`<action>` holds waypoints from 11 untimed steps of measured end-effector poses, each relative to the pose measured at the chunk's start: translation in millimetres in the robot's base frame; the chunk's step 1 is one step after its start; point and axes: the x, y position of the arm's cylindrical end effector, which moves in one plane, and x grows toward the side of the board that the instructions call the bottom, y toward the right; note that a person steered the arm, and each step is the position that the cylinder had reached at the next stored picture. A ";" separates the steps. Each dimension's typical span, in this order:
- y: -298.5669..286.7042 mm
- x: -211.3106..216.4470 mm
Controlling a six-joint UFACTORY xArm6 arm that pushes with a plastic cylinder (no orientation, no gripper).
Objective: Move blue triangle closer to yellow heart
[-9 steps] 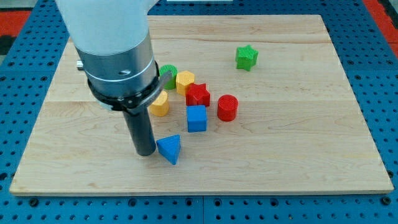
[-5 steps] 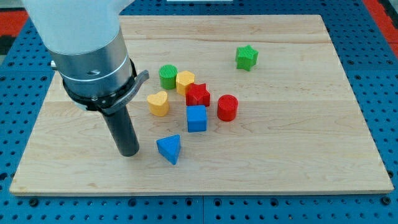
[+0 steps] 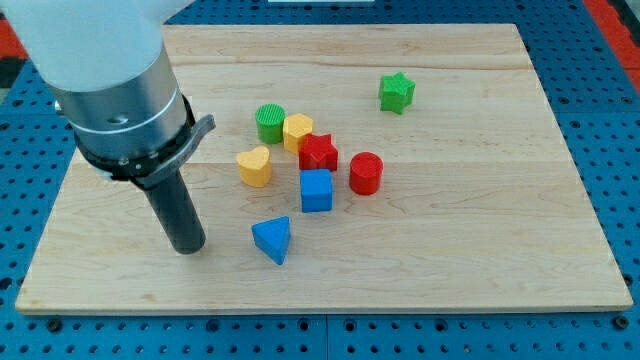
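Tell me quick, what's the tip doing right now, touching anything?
My tip: touching nothing, resting on the board to the view's left of the blue triangle, a clear gap between them.

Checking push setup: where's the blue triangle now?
Blue triangle sits low in the view, left of centre, below the blue cube, right of my tip.

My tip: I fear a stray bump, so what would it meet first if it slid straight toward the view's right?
Likely the blue triangle, which lies just right of my tip with bare board between them; depth makes this uncertain.
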 end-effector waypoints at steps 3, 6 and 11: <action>105.9 42.6; 89.1 -12.1; 86.8 25.0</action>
